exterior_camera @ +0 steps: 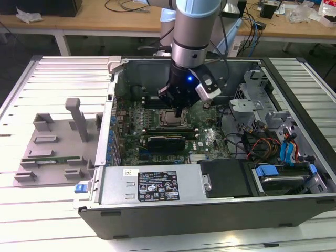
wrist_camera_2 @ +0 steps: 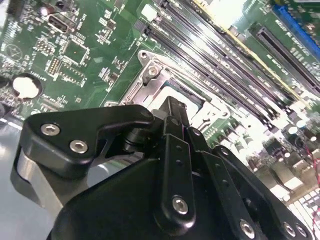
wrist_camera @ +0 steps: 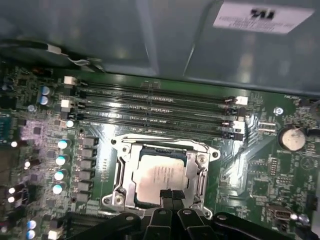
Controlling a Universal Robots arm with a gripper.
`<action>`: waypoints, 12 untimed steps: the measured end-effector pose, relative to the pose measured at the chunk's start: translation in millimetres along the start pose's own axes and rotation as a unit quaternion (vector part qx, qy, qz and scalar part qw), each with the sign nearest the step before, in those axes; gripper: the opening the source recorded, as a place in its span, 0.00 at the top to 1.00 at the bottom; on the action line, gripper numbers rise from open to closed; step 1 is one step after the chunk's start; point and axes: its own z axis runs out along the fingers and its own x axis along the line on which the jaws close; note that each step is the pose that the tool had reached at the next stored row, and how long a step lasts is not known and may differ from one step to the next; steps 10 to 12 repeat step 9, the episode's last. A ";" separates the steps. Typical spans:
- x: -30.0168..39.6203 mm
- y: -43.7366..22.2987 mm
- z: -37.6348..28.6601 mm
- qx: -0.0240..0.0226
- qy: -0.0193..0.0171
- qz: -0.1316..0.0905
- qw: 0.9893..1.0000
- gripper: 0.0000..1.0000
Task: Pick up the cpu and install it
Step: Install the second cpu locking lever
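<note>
The cpu (wrist_camera: 161,176) lies flat inside the socket (wrist_camera: 124,172) on the motherboard (wrist_camera: 260,170). The gripper (wrist_camera: 171,196) hangs just over its near edge, fingers (wrist_camera: 165,196) pressed together, gripping nothing, inside the open case (exterior_camera: 157,189).

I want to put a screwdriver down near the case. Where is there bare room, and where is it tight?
Free: the slatted table beyond the grey plastic shroud, and the slats at the exterior view's right of the computer case. Crowded: the motherboard around the cpu, where the tool hangs, and the cable bundle.
</note>
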 end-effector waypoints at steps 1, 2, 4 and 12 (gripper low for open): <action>0.2 0.1 -3.3 0.000 0.000 0.000 1.000 0.89; 0.3 0.2 -7.0 0.001 0.000 0.000 1.000 0.89; 0.3 0.3 -9.7 0.001 0.000 0.000 1.000 0.89; 0.4 0.2 -10.3 0.001 0.000 0.000 1.000 0.89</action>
